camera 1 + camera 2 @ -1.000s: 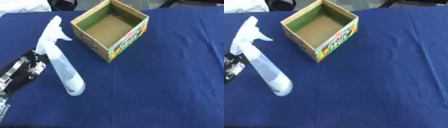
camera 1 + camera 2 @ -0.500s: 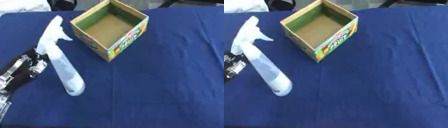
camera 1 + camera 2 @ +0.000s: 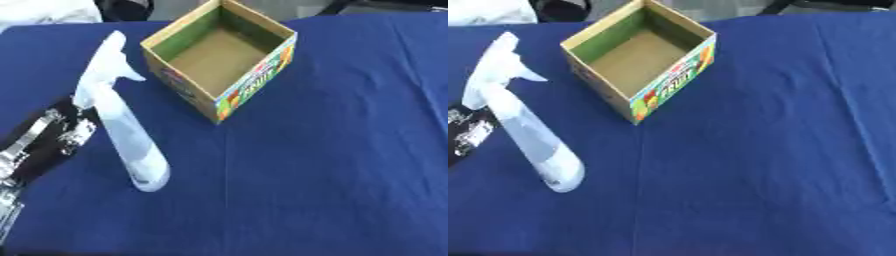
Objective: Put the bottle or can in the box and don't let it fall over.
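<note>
Left eye view shows a white plastic spray bottle [image 3: 118, 122] standing upright on the dark blue tablecloth [image 3: 332, 150], trigger head at the top, just left of an open cardboard box with colourful fruit print [image 3: 220, 55]. The black and silver left hand [image 3: 48, 140] lies against the bottle's left side; whether its fingers are spread or curled I cannot tell.

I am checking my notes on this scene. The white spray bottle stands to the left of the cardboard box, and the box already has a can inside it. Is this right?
Not quite. The cardboard box is empty: the left eye view shows only its bare brown floor, no can. The rest holds: the white spray bottle stands to the left of the box, on the blue cloth.
</note>
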`<state>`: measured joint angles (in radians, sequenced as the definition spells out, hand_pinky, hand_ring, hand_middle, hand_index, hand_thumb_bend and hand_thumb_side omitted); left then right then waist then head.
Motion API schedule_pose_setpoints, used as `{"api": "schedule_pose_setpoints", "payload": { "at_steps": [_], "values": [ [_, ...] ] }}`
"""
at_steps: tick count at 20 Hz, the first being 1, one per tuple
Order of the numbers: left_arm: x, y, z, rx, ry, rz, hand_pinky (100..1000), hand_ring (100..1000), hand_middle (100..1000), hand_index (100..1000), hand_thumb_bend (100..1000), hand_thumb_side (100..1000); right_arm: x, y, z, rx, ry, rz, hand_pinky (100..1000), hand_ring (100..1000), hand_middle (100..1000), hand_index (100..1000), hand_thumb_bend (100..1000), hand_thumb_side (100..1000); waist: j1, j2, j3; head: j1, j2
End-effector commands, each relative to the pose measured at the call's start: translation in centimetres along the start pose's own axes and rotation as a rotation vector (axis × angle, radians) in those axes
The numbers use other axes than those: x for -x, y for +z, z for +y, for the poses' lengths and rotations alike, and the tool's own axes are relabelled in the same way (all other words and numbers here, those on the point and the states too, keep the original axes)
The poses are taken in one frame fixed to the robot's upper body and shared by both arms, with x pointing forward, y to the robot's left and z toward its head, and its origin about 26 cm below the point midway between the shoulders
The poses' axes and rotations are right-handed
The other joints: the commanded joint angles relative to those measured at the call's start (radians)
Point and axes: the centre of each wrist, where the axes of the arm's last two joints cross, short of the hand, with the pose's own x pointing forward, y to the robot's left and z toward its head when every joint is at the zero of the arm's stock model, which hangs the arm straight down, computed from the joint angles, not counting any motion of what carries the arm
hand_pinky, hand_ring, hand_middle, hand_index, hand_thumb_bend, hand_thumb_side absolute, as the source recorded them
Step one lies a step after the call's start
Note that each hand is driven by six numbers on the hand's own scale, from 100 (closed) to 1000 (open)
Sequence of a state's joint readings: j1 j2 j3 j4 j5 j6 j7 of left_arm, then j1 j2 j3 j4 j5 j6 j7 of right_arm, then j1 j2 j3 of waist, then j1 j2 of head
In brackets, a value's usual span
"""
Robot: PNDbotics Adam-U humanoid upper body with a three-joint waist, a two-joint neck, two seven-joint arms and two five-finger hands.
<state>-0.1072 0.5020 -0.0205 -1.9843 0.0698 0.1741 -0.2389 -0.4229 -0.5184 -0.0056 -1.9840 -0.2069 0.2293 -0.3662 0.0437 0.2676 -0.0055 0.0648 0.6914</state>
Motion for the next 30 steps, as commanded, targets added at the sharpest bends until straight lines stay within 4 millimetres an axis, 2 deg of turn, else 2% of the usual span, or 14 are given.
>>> {"api": "schedule_pose_setpoints", "payload": {
  "at_steps": [1, 3, 18, 30],
  "values": [
    [-0.6, 0.3, 0.8, -0.007, -0.038, -0.011, 1000, 1000, 1000, 955, 100, 612, -1.0, -0.4, -0.4, -0.005, 0.011, -0.038, 1000, 949, 1000, 964, 100, 470, -0.002, -0.011, 0.0, -0.001, -0.011],
    [-0.4, 0.5, 0.9, -0.008, -0.044, -0.012, 1000, 1000, 1000, 959, 100, 609, -1.0, -0.4, -0.4, -0.005, 0.012, -0.038, 1000, 949, 1000, 964, 100, 470, -0.001, -0.011, 0.001, -0.001, -0.012],
    [0.5, 1.8, 1.6, 0.064, -0.175, -0.095, 1000, 1000, 1000, 993, 265, 611, -0.9, -0.3, -0.4, -0.008, 0.016, -0.034, 1000, 949, 1000, 964, 100, 470, 0.0, -0.013, 0.007, -0.004, -0.015],
    [-0.5, 0.6, 1.3, 0.106, -0.228, -0.114, 1000, 1000, 1000, 987, 266, 627, -1.0, -0.4, -0.3, -0.013, 0.012, -0.034, 1000, 949, 1000, 964, 100, 470, 0.001, -0.014, 0.002, 0.005, -0.019]
  ]
}}
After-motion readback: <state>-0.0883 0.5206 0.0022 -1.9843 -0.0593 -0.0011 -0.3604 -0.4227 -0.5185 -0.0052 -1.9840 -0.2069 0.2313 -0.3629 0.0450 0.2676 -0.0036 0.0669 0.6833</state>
